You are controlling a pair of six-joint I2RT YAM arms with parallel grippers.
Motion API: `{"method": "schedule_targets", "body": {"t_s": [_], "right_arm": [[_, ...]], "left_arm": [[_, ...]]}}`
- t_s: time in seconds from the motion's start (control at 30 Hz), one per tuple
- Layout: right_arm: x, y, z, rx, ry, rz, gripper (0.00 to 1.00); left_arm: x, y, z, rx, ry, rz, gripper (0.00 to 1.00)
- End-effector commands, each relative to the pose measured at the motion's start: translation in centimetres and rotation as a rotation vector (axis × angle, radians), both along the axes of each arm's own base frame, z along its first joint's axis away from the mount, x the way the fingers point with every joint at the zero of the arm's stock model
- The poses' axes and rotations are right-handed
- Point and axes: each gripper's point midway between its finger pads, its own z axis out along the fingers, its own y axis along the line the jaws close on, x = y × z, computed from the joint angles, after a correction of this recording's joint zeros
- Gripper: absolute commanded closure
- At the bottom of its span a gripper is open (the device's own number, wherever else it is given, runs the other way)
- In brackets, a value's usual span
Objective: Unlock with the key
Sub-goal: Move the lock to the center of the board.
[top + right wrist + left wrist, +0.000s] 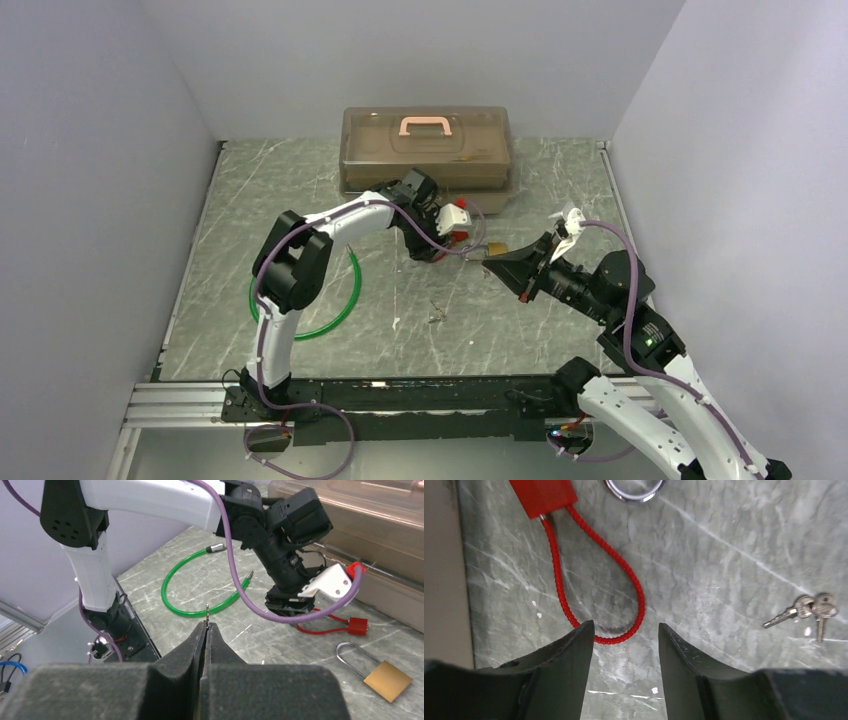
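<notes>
Surface: grey-green marbled table (pixel 300 180), boxed in by plain pale walls (pixel 100 150) on the left, back and right. There's an aluminium rail (pixel 180 400) along the near edge by the arm bases. A brown translucent toolbox (pixel 427 150) sits at the back centre and takes up the middle of the far edge.

Right gripper (pixel 206 625): jaws fully closed, with a thin metal sliver sticking out of the tips. That reads as the key (pixel 207 611) seen edge-on, held above the table centre. The brass padlock (pixel 387 681) lies flat just beside it, shackle closed.

Left gripper (pixel 625 627): points down in front of the toolbox, jaws roughly half apart with nothing between them. It is above the red wire loop (pixel 640 600). The red tag (pixel 541 495) is at the far end of the loop.

Clutter: a loose key pair (pixel 806 609) lies mid-table, nearer the arm bases and apart from the loop. The green cable (pixel 165 586) is coiled on the left side around the left arm.

Free room: the right strip of the table and the far-left corner are bare. The right wall is tight on the right elbow.
</notes>
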Motion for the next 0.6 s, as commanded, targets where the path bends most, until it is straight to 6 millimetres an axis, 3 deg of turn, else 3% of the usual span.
{"method": "schedule_targets", "body": {"t_s": [0.0, 0.1, 0.3, 0.4, 0.57], "right_arm": [[0.0, -0.6, 2.5, 0.043, -0.082, -0.024, 1.00], [0.0, -0.4, 2.5, 0.042, -0.078, -0.018, 1.00], [-0.1, -0.4, 2.9, 0.053, -0.083, -0.012, 1.00], [-0.1, -0.3, 2.8, 0.052, -0.079, -0.010, 1.00], [-0.1, -0.1, 2.8, 0.051, -0.075, 0.000, 1.00]], "left_arm": [[0.6, -0.1, -1.3, 0.013, -0.103, -0.079, 0.44], [-0.7, 0.2, -2.6, 0.039, -0.105, -0.181, 0.43], [-1.0, 1.4, -4.6, 0.111, -0.126, -0.258, 0.48], [-1.3, 2.0, -5.4, 0.140, -0.120, -0.303, 0.61], [-3.7, 2.4, -5.7, 0.167, -0.104, -0.407, 0.81]]}}
